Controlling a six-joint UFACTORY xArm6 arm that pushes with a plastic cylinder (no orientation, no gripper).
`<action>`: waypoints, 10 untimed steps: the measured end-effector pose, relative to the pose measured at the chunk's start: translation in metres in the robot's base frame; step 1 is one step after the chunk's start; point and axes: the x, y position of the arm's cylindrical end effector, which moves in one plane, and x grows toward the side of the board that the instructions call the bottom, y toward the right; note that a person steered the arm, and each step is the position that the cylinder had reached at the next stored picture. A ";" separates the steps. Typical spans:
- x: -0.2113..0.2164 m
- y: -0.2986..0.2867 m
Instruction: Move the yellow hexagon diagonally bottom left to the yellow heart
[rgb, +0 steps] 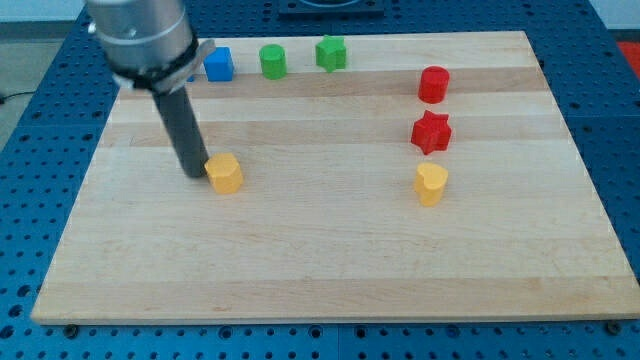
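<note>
Now my tip touches the yellow hexagon's left side. You'll see no jaws, only a rod. The yellow heart sits well right of it.

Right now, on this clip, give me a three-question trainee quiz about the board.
1. True or false: my tip sits at the view's left side of the yellow hexagon.
2. Which block lies directly above the yellow heart? A) green cylinder B) red star C) blue cube
3. Fill in: the green star is next to the green ____.

Key: 1 true; 2 B; 3 cylinder.
</note>
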 end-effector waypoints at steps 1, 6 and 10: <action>0.036 0.034; 0.028 0.045; 0.024 0.174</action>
